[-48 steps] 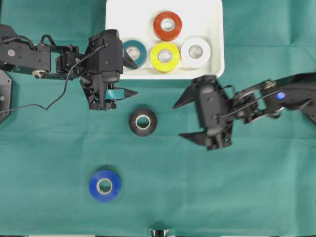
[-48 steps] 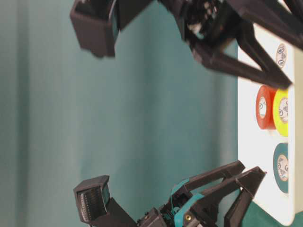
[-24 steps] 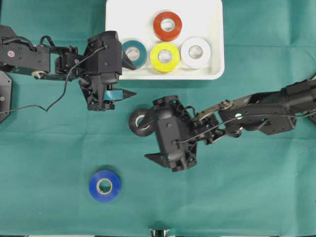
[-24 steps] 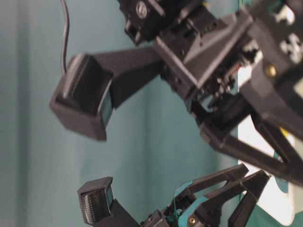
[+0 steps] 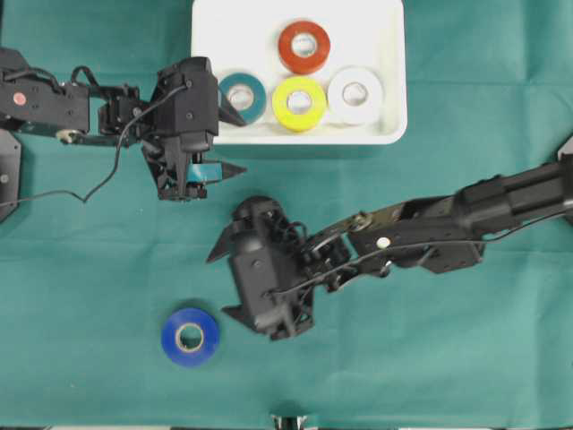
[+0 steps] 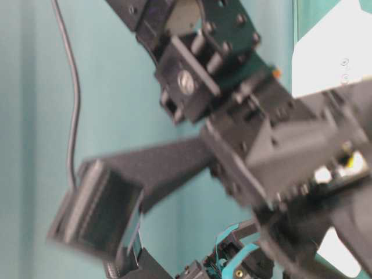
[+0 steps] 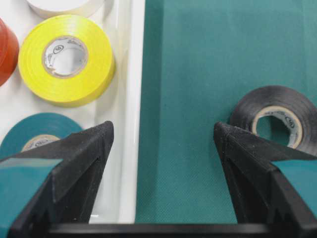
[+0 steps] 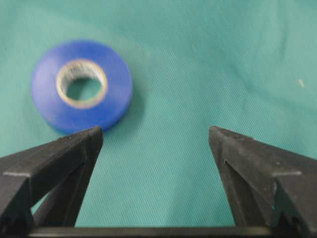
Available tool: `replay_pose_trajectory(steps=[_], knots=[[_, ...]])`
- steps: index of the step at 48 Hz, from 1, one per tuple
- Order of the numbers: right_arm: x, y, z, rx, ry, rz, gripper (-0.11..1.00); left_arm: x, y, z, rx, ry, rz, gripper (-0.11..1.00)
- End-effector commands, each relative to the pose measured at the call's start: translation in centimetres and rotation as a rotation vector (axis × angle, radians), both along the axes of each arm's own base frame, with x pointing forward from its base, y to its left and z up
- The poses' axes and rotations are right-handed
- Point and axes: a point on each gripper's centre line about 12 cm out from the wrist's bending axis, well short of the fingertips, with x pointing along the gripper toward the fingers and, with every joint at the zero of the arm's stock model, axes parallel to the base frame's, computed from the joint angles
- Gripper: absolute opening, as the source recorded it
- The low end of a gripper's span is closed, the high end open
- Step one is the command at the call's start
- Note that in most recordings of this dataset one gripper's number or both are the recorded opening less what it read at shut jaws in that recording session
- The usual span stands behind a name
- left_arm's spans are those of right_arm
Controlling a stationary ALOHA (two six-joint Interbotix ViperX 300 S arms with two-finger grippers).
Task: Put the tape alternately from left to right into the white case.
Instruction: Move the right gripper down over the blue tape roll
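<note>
Green cloth (image 5: 466, 358) covered the whole table; the white case (image 5: 210, 36) sat at the top centre with four rolls of tape inside: red-orange roll (image 5: 304, 47) toward the far side, teal roll (image 5: 243, 97), yellow roll (image 5: 298, 103) and white roll (image 5: 355, 95) in a row along the near wall. Two rolls were not yet in: blue roll (image 5: 190, 337) lay flat on the cloth at lower left, black roll (image 7: 274, 120) lay flat on the cloth near the case's near wall, hidden under the right arm in the overhead view but clear in the left wrist view. Right gripper (image 5: 220, 285) reached across the middle, jaws wide apart and empty, near the blue roll but not around it; in the right wrist view the roll sat off to the left, beyond the left finger. Left gripper (image 5: 235, 141) hung at the case's lower-left corner, jaws spread, nothing held, one finger over the teal roll, the other over bare cloth. Step in hand looked like the right arm's approach to the blue roll. Judged next: shift the right gripper toward the roll until it sits between the fingers, lower, close across it, then carry it to the case. Black roll would be left for the left arm.
</note>
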Motion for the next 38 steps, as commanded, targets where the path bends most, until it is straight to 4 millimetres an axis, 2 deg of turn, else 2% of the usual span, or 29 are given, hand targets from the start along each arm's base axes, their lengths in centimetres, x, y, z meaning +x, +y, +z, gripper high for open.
replay_pose_trajectory(steps=[1,14,38], knots=[[1.1,1.0,1.9,0.016,-0.054,0.012,0.75,0.3,-0.1,0.7,0.001,-0.026,-0.002,0.81],[2.9,2.3,1.1,0.022,-0.063,0.023,0.75,0.1,-0.1,0.5,-0.003,-0.022,0.001,0.81],[4.2,2.5,-0.2,0.062,-0.018,-0.033,0.75,-0.2,-0.1,0.3,-0.007,-0.013,0.004,0.81]])
